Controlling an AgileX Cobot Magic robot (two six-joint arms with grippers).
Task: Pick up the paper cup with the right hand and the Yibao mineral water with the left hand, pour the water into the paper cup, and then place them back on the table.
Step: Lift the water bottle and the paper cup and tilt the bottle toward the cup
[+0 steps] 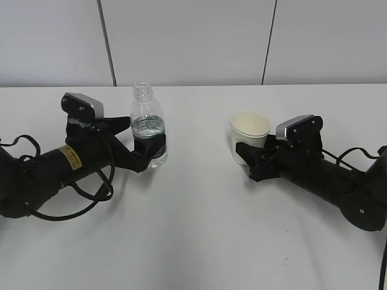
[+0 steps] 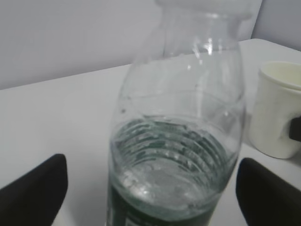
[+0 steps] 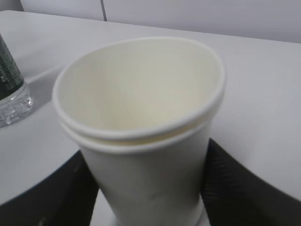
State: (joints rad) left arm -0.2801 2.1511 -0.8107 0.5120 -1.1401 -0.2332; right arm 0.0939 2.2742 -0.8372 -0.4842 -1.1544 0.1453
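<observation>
The Yibao mineral water [image 1: 148,130] stands upright and capless on the white table [image 1: 193,235], partly filled, with its dark green label low down. My left gripper [image 1: 145,150] is open around the label; in the left wrist view the bottle [image 2: 176,155] stands between the two fingers, with a clear gap on the left side. The paper cup [image 1: 250,128] is empty and leans a little. My right gripper [image 1: 245,160] is shut on its lower wall. In the right wrist view both black fingers [image 3: 225,183] press against the cup [image 3: 141,117].
The two arms lie low over the table from the left and right edges, with black cables looping beside the left arm [image 1: 72,205]. A grey panelled wall [image 1: 193,36] stands behind the table's far edge. The bottle's base also shows in the right wrist view [image 3: 9,80].
</observation>
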